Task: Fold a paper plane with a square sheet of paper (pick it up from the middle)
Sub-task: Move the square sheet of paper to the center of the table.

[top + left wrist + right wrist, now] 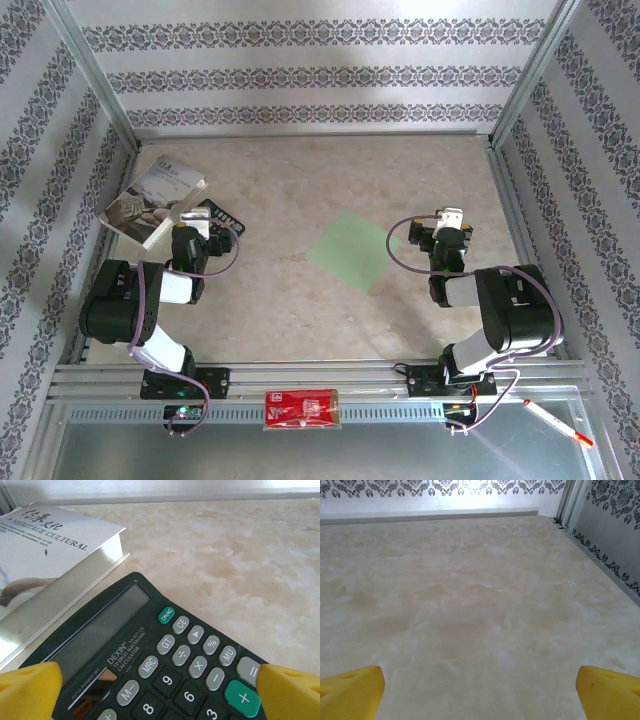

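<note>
Top external shows square sheet of paper (355,250) diamond-wise; left pincer (160,692), right pincer (480,692) released.

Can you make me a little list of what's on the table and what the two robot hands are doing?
Paper: light green square sheet, flat, unfolded, mid-table between the arms
Left hand: open, empty, over black plastic calculator
Right hand: open, empty, over bare marbled table
Booklet: grey-white printed booklet, beside the calculator
Front rail: red flat packet
</note>
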Motion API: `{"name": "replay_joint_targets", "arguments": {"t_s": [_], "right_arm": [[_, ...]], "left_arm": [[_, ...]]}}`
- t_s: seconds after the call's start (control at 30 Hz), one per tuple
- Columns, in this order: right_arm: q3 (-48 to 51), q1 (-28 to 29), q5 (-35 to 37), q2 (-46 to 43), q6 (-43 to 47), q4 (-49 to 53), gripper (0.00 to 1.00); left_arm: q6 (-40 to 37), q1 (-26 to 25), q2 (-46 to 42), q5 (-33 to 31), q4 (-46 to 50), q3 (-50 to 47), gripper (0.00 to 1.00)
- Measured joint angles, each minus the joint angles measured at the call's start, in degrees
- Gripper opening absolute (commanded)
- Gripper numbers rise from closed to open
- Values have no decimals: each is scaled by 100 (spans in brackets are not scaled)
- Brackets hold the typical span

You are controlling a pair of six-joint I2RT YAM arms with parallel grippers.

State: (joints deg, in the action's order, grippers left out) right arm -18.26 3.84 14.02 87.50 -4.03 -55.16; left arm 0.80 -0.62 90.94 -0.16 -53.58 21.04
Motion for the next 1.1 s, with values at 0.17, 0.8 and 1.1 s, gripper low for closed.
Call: {"name": "replay_joint_targets", "arguments": {"t_s": [0.17, 0.8, 1.1], "right_arm": [[0, 0, 0, 0, 0, 0, 98], [0, 0, -2, 0, 0, 0, 98], [0, 101, 157, -164, 153, 50, 98]], "left_arm": [[0, 0, 0, 0, 0, 0, 100], [0, 0, 0, 0, 0, 0, 100], [9, 0, -190, -101, 201, 2, 100]]}}
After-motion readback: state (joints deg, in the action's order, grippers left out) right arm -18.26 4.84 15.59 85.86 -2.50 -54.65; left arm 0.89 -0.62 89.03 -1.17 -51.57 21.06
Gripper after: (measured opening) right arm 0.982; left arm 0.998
